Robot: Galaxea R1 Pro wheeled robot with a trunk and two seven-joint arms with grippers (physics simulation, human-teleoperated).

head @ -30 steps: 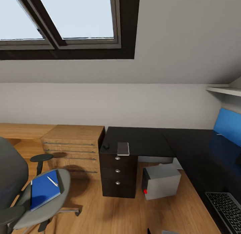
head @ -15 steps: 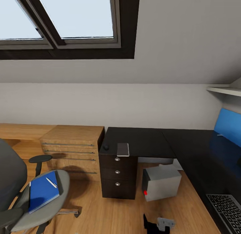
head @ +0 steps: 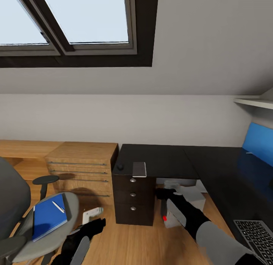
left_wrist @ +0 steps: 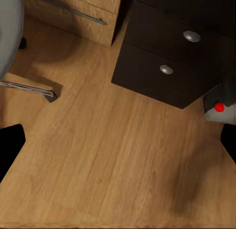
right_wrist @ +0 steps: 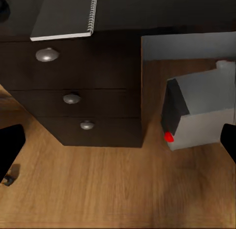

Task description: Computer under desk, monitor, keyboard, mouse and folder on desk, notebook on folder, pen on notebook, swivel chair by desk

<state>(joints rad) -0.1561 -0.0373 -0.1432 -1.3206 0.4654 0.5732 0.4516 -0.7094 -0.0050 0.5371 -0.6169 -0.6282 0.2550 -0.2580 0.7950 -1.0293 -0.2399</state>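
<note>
The grey swivel chair [head: 57, 227] stands at the left with the blue folder [head: 48, 217] on its seat and the white pen [head: 58, 206] lying on the folder. On the black desk [head: 167, 156], above its drawer unit [head: 133, 198], lie the grey notebook [head: 139, 169] [right_wrist: 64, 15] and the black mouse [head: 120, 167]. The computer [head: 189, 198] [right_wrist: 201, 111] sits on the floor under the desk. The keyboard [head: 258, 234] lies at the lower right. My left gripper [head: 94, 218] [left_wrist: 118, 140] is open over the floor beside the chair. My right gripper [head: 165, 193] [right_wrist: 118, 145] is open in front of the computer. The monitor is out of view.
A light-wood drawer chest [head: 81, 168] stands left of the desk's drawers, under a sloped ceiling with a skylight [head: 76, 22]. A blue wall panel [head: 259, 141] and a white shelf [head: 254, 101] are at the right. The chair's chrome base [left_wrist: 29, 89] reaches onto the wooden floor [head: 132, 242].
Both arms have risen into the head view: the left beside the chair, the right forward in front of the computer. The objects have stayed put.
</note>
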